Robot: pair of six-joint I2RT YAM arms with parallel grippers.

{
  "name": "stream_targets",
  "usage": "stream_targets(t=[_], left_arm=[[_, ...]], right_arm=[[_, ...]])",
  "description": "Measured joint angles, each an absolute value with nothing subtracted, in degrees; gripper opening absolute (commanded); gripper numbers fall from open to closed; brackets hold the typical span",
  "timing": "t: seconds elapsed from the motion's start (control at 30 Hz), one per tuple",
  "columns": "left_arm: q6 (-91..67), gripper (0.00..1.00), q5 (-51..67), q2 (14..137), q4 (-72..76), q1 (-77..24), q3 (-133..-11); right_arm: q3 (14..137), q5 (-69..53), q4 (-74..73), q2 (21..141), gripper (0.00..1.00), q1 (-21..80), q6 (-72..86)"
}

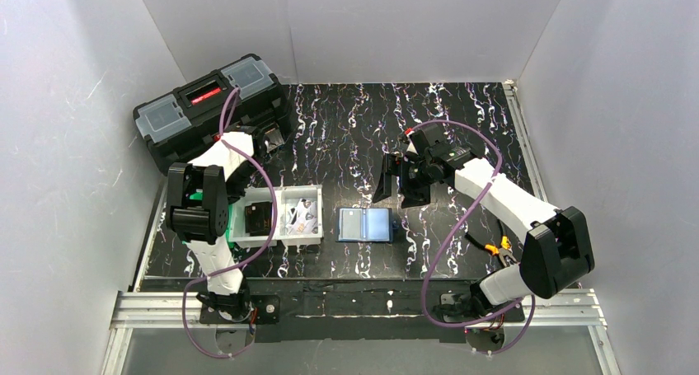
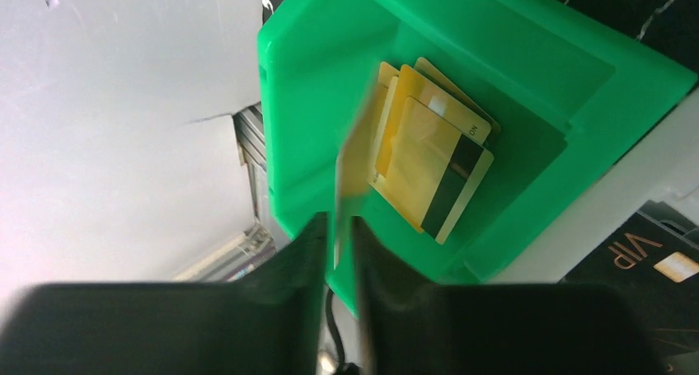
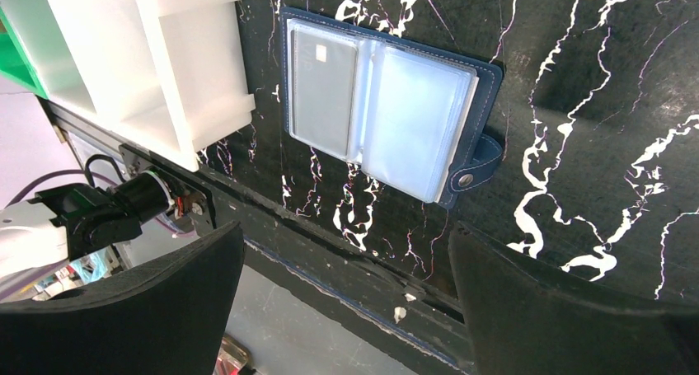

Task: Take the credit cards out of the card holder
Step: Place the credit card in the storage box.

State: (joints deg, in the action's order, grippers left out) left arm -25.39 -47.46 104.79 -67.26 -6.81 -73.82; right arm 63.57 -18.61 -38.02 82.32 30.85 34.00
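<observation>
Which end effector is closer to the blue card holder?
Right. The right end effector hangs open just beyond the card holder; the left end effector is over the green bin, pinching a card.

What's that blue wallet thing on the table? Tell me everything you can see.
The card holder is a navy bifold with stitched edges, lying open and flat on the black marbled table. Its clear plastic pockets face up: the left shows a grey insert, the right looks empty. A strap with a snap sticks out on its right. A white bin stands close on its left, not touching; only the table touches it.
</observation>
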Motion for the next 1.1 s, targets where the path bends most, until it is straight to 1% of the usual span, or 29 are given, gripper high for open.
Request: stream_targets(t=[0.07,0.1,0.23,0.37,0.5,0.7,0.93,1.0,1.1], left_arm=[[-25.2,0.5,-47.2,104.8,-67.3,-6.8,-73.7],[-25.0,0.55,-47.0,104.8,-67.3,-6.8,-73.7],[-24.1,0.69,-47.4,104.5,-68.0,-6.8,-73.6],[-23.2,0.76,-47.2,103.6,-68.5,-6.2,-73.7],[-22.2,0.79,-44.1,101.3,-68.2,-6.2,-73.9],[-21.6,0.79,-37.4,96.6,-67.1,-6.2,-75.2],[-20.8,0.8,-32.7,93.0,-65.8,-6.2,-75.7],[-20.5,0.8,-29.5,92.1,-65.1,-6.2,-75.7],[-20.3,0.8,-20.1,88.7,-62.5,-6.2,-75.6]], right_arm=[[63.6,-18.6,-38.0,82.3,1.0,30.9,34.0],[63.6,-18.6,-38.0,82.3,1.0,30.9,34.0],[63.6,-18.6,-38.0,82.3,1.0,30.9,34.0],[63.6,-18.6,-38.0,82.6,1.0,30.9,34.0],[63.6,-18.6,-38.0,83.0,1.0,30.9,34.0],[63.6,-18.1,-38.0,84.3,1.0,31.0,34.1],[64.9,-16.2,-39.0,86.9,1.0,32.4,34.2],[65.8,-15.0,-39.2,88.0,1.0,33.3,34.3],[67.5,-12.4,-39.8,90.1,1.0,35.2,34.9]])
